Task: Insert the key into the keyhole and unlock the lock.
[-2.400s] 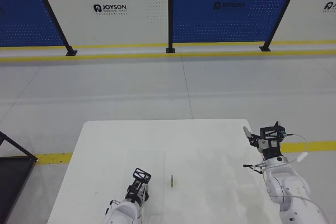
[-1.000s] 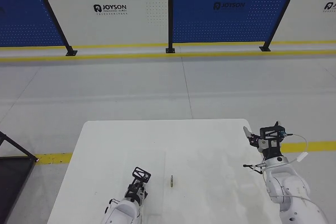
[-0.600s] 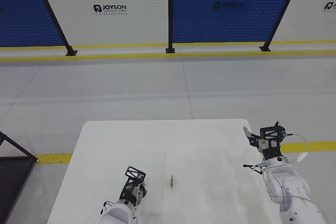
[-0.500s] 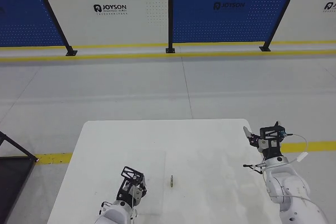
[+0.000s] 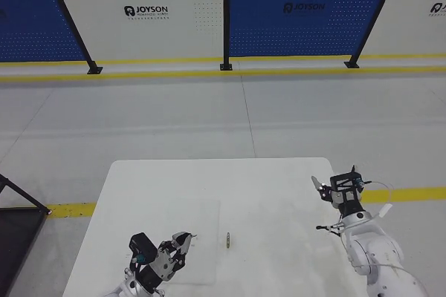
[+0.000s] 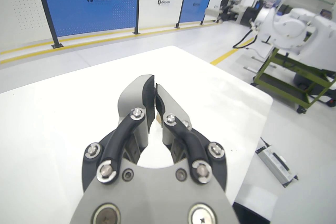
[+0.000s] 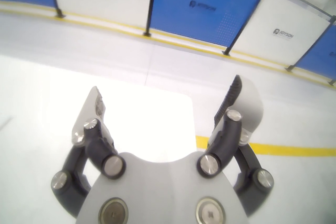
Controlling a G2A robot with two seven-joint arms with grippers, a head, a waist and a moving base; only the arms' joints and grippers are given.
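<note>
Swung left tool (image 6: 155,87) up to face small brass piece (image 5: 227,239), probably lock, lying near desk (image 5: 267,193) centre; pinched closed on thin piece, probably key. Nudged right tool (image 7: 166,86) inward, spread wide. Must keep left shut to hold key.

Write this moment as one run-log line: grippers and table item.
left gripper: shut, over table | right gripper: open, near table's right edge | small item: on table, apart from both
</note>
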